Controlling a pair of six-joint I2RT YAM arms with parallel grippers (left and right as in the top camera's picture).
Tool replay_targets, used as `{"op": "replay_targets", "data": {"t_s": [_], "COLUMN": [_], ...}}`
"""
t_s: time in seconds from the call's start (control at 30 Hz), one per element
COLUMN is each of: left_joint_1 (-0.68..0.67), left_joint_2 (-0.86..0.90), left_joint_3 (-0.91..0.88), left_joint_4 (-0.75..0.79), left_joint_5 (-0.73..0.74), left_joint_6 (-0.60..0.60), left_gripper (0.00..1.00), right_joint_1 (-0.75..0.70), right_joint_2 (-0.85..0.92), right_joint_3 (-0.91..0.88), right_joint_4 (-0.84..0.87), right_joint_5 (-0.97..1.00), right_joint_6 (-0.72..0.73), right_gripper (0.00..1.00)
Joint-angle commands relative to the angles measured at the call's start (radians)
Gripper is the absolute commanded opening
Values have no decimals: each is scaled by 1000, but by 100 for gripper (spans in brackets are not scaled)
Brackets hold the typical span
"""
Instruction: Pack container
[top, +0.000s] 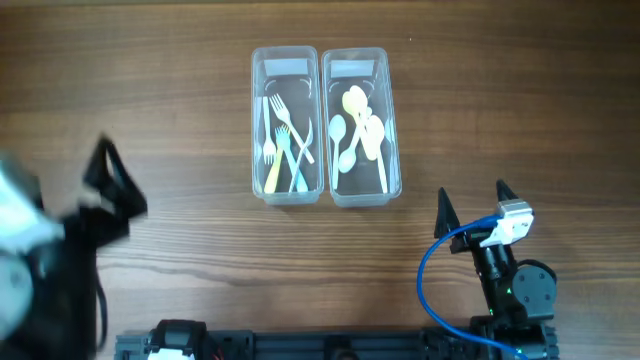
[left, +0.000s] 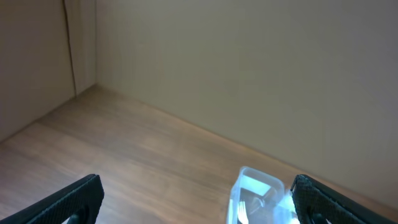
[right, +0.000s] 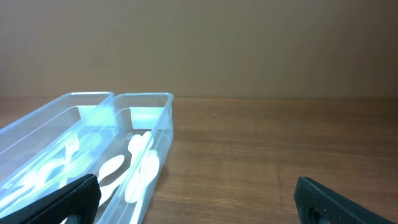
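Blur and cropping, all three views
Black left arm (top: 55, 255) smeared, shape unreadable, cut by overhead's left edge. Clear plastic fork container (left: 256, 186) cropped at the bottom in left wrist view, at left and bottom in right wrist view; cutlery inside indistinct.

Top-down overhead, low wrist views (containers (top: 285, 70) shared)
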Motion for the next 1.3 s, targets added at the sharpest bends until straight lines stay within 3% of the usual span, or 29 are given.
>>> {"op": "replay_targets", "data": {"t_s": [0.0, 0.27, 0.53, 0.87, 1.27], "left_joint_1": [3, 3, 3, 9, 78], "left_joint_2": [-178, -463, -555, -678, -677], "left_joint_3": [-225, -689, -1008, -1146, -1215], "left_joint_4": [17, 219, 402, 423, 416], "left_joint_5": [68, 171, 270, 295, 295], "left_joint_6": [-3, -6, -6, -6, -6], "left_gripper": [100, 100, 100, 100, 100], "right_joint_1": [-5, -5, -5, -5, -5], "right_joint_2": [-6, -6, -6, -6, -6], "right_joint_3": [-5, -5, -5, -5, -5], "right_joint_4": [6, 6, 6, 6, 6], "right_joint_5": [17, 17, 17, 17, 17], "right_joint_6": [-4, -4, -4, -4, -4], "right_gripper": [100, 100, 100, 100, 100]}}
